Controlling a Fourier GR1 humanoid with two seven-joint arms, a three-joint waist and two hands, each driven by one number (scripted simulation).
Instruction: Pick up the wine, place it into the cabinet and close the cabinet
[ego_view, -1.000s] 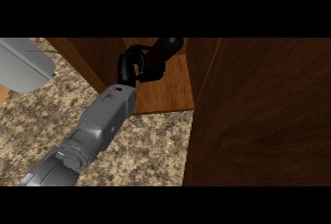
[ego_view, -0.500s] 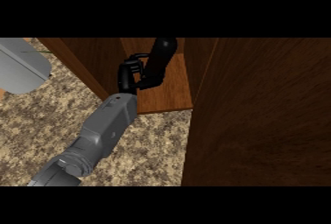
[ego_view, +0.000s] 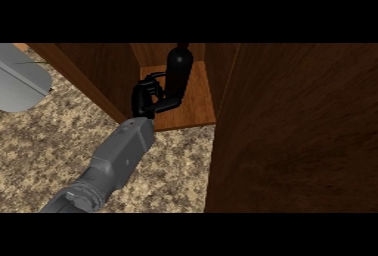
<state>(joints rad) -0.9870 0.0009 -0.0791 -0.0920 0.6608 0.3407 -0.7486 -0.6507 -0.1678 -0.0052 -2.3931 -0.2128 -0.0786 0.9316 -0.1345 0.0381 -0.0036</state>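
One robot hand (ego_view: 150, 97), the left, curls round the wine (ego_view: 179, 63) inside the cabinet (ego_view: 196, 107).

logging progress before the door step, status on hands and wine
Left hand shut on wine, bottle inside cabinet. Right hand not in view. Door open at right, left hand and forearm in the doorway.

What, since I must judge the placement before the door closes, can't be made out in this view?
Wine bottle base: head view, hidden by the left hand; resting on the cabinet shelf or not, unclear.
Bottle's top: cut off by the top edge.
Cabinet door: cut off by the right edge.
Grey object: cut off at left, unidentifiable.
Right hand: outside the view.
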